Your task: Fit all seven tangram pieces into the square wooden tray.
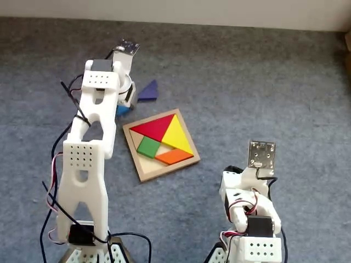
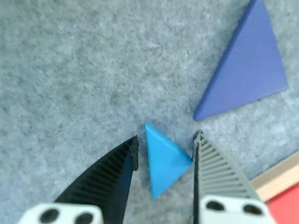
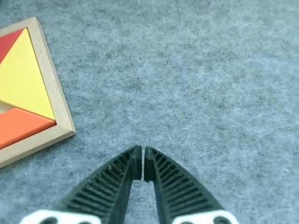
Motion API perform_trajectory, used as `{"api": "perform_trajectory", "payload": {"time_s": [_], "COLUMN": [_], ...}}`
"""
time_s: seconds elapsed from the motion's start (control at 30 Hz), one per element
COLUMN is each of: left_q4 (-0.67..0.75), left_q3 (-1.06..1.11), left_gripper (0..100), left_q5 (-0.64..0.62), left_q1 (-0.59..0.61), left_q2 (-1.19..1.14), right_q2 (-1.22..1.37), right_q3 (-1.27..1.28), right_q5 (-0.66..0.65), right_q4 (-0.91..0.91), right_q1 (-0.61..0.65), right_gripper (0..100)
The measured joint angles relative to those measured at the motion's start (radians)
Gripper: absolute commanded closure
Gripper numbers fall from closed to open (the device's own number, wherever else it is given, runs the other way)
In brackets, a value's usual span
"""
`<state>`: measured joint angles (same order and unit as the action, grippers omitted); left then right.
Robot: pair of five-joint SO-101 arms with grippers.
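Grey felt surface (image 2: 70, 70) carries a small light-blue triangle (image 2: 163, 161) lying between the spread jaws of the left tool (image 2: 166, 138); the right tool (image 3: 142, 150) is closed on nothing.

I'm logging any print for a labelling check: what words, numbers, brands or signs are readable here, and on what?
None readable: the wooden tray, the dark blue triangle, the light blue triangle, the white arms and the grey carpet show no legible text.
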<state>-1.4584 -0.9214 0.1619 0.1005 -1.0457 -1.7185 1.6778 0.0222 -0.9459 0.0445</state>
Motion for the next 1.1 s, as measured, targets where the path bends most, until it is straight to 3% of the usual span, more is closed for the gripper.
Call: {"api": "perform_trajectory", "payload": {"time_s": [0.17,0.37,0.67,0.97,1.1], "left_q4": [-0.032,-0.043,-0.126,-0.279,-0.281], "left_q3": [0.0,0.0,0.006,-0.003,0.077], "left_gripper": [82,92,98,97,83], "left_q5": [0.0,0.0,0.003,0.003,0.005], "left_q1": [0.002,-0.002,-0.018,-0.015,-0.009], "left_q2": [0.003,0.003,0.032,0.183,0.23], "right_q2": [0.0,0.0,0.0,0.0,0.0], "right_q3": [0.0,0.0,0.0,0.0,0.0], "right_q5": [0.0,0.0,0.0,0.0,0.0], "right_q4": [0.0,0.0,0.0,0.0,0.0], "right_q1": [0.0,0.0,0.0,0.0,0.0], "right_gripper": [96.7,96.7,96.7,96.7,96.7]}}
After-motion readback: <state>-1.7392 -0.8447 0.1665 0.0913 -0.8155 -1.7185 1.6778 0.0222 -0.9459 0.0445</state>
